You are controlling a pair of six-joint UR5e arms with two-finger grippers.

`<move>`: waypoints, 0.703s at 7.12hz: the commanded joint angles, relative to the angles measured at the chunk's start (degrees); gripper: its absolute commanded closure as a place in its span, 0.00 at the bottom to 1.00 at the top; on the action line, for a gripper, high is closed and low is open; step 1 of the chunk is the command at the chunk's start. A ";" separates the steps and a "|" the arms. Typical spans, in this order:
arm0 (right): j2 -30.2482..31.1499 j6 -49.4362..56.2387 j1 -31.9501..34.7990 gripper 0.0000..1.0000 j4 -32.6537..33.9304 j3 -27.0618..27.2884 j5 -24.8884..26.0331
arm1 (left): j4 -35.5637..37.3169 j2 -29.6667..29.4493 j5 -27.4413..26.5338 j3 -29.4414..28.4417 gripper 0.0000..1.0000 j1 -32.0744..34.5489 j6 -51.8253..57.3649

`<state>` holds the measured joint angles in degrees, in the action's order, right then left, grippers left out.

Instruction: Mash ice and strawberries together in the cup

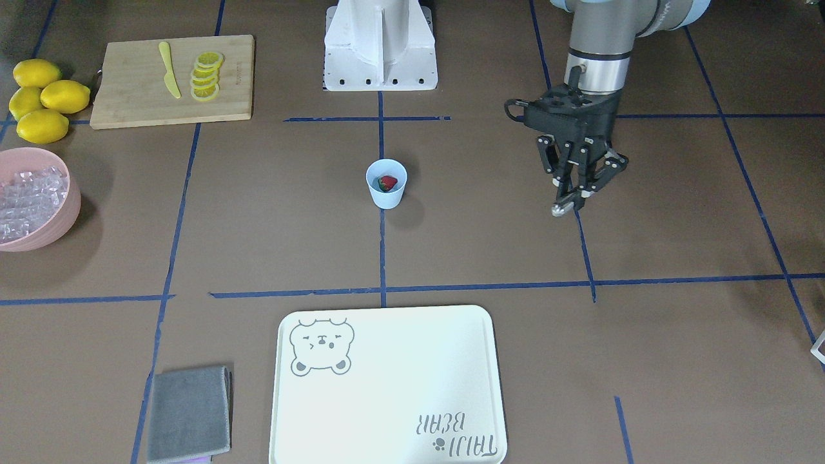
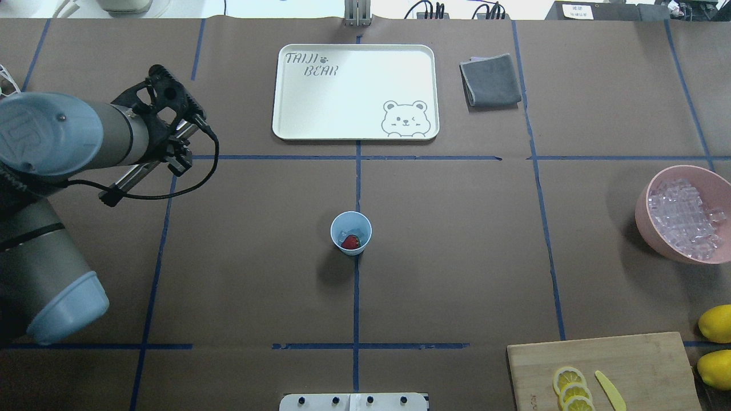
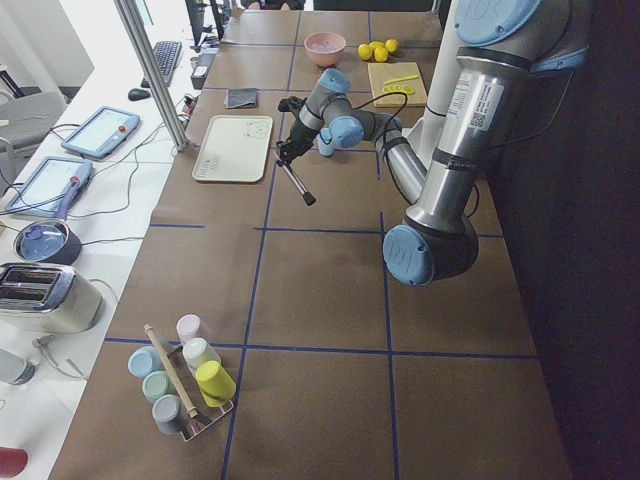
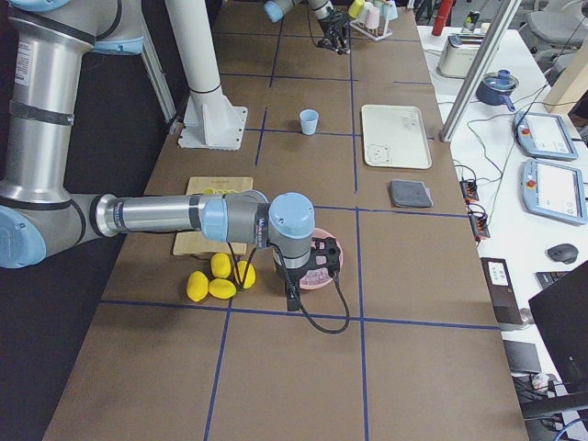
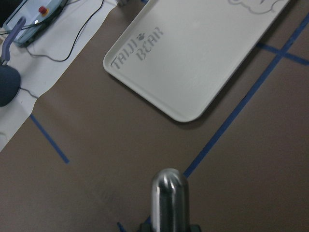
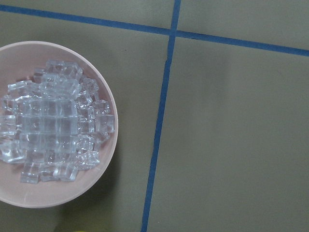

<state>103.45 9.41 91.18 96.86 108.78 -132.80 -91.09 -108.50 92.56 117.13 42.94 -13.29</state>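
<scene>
Since bowl (image 1: 67, 193) runs offscreen, ice (image 1: 29, 200) partly hides

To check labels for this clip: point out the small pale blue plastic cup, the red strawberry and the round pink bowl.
Small pale blue plastic cup (image 1: 387, 198), front-facing view, outer wall.
Red strawberry (image 1: 387, 183), front-facing view, red body inside the cup.
Round pink bowl (image 2: 644, 225), overhead view, left outer wall.

Four lemons (image 1: 64, 96) are sitting at ten o'clock in the front-facing view, by one cutting board (image 1: 129, 96). One strawberry (image 1: 387, 183) is lying in the one cup (image 1: 387, 194). One bowl (image 1: 67, 212) at nine o'clock is holding ice (image 1: 29, 200) (cubes too many to count). One metal rod (image 1: 560, 208) is hanging at three o'clock.
</scene>
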 commanded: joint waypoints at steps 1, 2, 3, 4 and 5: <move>0.00 0.00 -0.04 0.00 0.00 -0.06 0.00 | 7.39 0.92 14.25 -0.59 1.00 10.80 -0.07; 0.00 0.00 0.05 0.00 0.00 -0.06 0.00 | 9.68 1.10 17.80 -1.55 1.00 14.24 -0.42; 0.00 0.00 -0.03 0.00 0.00 0.03 0.00 | 10.14 2.84 22.01 -3.82 1.00 17.50 -0.59; 0.00 0.00 0.05 0.00 0.00 0.03 0.00 | 10.14 4.16 25.44 -6.71 1.00 20.75 -0.51; 0.00 0.09 -0.03 0.00 0.00 0.03 0.00 | 9.97 4.52 25.65 -9.61 1.00 22.18 0.01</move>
<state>103.45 9.43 91.19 96.86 108.79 -132.80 -81.17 -104.85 116.32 110.81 62.52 -13.66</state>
